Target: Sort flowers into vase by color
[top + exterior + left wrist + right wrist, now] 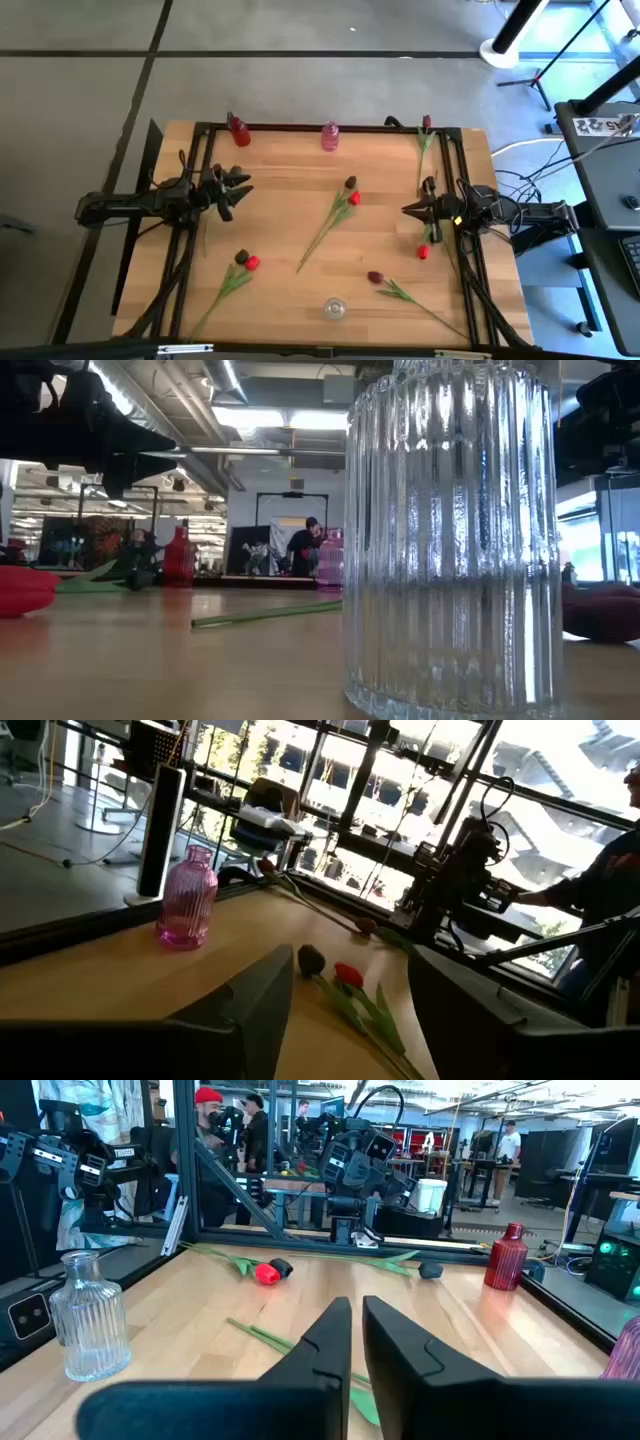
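Wood table: three vases, about eight tulips.

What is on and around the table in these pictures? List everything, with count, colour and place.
Table: one, light wood, under both arms.
Red vase: one, far edge, left.
Pink vase: one, far edge, middle.
Clear vase: one, ribbed glass, near edge, middle.
Red tulips: three; centre, near-left, and beside the right gripper.
Dark tulips: three, near-black; two lie beside red ones, centre and near-left, one alone under the left gripper.
Maroon tulips: two; near-right and far-right corner.
People: several, most in dark clothes, in the room behind.
Left gripper: one, dark, open, left side of the table.
Right gripper: one, dark, shut, right side of the table.
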